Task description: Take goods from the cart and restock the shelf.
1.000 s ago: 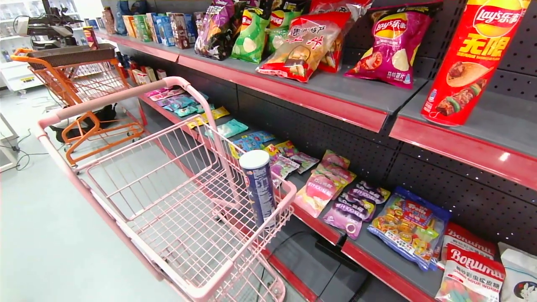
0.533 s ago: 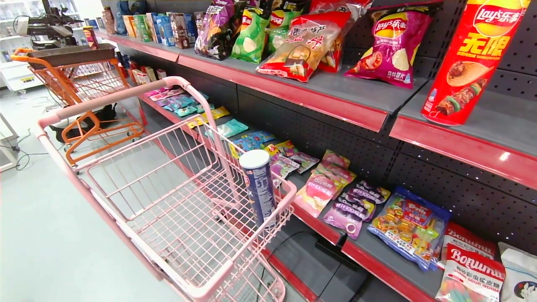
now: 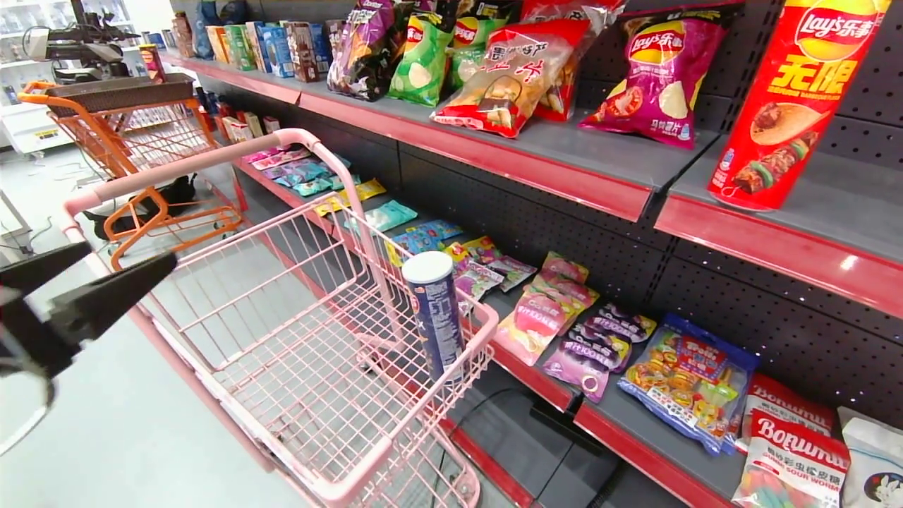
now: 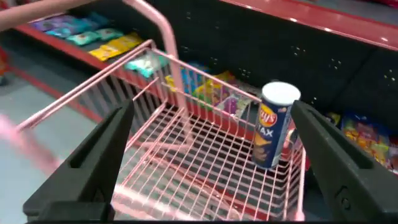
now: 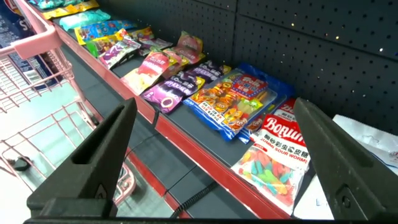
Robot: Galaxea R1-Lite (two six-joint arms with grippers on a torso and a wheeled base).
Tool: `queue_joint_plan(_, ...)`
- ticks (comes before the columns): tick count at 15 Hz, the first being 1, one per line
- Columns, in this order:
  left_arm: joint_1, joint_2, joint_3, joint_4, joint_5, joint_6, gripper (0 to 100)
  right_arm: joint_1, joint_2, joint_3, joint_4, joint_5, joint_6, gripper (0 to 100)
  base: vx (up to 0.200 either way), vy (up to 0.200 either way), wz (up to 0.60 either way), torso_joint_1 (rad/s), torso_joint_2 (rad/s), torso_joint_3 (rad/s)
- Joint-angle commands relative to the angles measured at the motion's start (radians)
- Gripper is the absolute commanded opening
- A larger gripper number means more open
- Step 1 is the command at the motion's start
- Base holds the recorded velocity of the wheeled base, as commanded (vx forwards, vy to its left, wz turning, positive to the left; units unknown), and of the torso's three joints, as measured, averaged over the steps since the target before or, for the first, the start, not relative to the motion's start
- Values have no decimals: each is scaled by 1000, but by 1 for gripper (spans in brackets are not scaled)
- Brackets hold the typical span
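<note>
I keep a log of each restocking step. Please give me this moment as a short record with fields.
cart: pink wire cart, beside the shelves
goods in cart: one blue chip can, upright, in the corner nearest the shelves
left gripper: open, at the cart's handle side, apart from the can
right gripper: open, empty, over candy bags on the lower shelf
upper shelf: chip bags, one red chip can

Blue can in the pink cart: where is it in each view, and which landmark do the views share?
Head view: blue can upright in the cart's corner by the lower shelf.
Left wrist view: same corner, ahead of the left pincer.
Right wrist view: dark blue sliver behind the cart rim, probably it.
Shared landmark: pink cart rim.
</note>
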Motion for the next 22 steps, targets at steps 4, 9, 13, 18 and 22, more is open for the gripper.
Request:
queue_joint_plan(4, -192, 667, -73, -358, -208, 42, 100, 0, 0, 0, 0, -1, -1, 100, 0, 0, 0, 0, 0, 0)
queue_joint_plan(9, -266, 880, -168, -511, -202, 48, 100, 0, 0, 0, 0, -1, -1, 100, 0, 0, 0, 0, 0, 0)
queue_joint_plan(13, -284, 992, -246, -523, -210, 48, 100, 0, 0, 0, 0, 0, -1, 100, 0, 0, 0, 0, 0, 0)
queue_joint_plan(18, -313, 1069, -319, -523, -210, 42, 100, 0, 0, 0, 0, 0, -1, 100, 0, 0, 0, 0, 0, 0)
queue_joint_plan(22, -325, 1121, -384, -522, -211, 42, 100, 0, 0, 0, 0, 0, -1, 100, 0, 0, 0, 0, 0, 0)
